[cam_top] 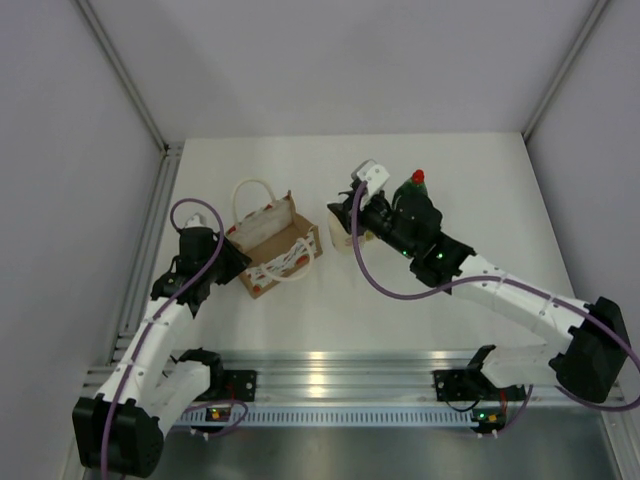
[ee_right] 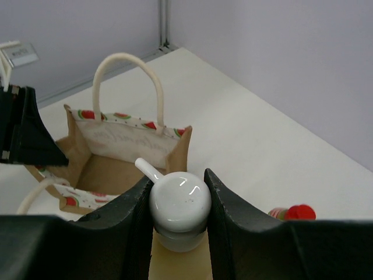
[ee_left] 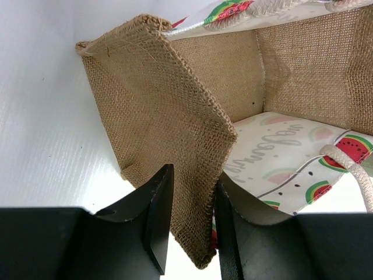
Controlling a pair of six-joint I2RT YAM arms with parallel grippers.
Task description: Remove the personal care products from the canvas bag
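Note:
The canvas bag (cam_top: 272, 240) stands open on the white table, and no bottle shows inside it (ee_left: 303, 70). My left gripper (cam_top: 236, 258) is shut on the bag's burlap end wall (ee_left: 175, 134), with one finger on each side of it (ee_left: 195, 224). My right gripper (cam_top: 347, 222) is just right of the bag, shut on the white pump head (ee_right: 179, 203) of the cream pump bottle (cam_top: 338, 236). The dark green bottle with red cap (cam_top: 414, 187) stands behind my right wrist. The yellow bottle and the cream cylinder are hidden.
A red cap (ee_right: 300, 212) shows low at the right in the right wrist view; I cannot tell whose it is. One of the bag's rope handles (ee_right: 125, 61) stands up; the other lies over the bag's near side. Grey walls enclose the table on three sides. An aluminium rail (cam_top: 330, 375) runs along the near edge.

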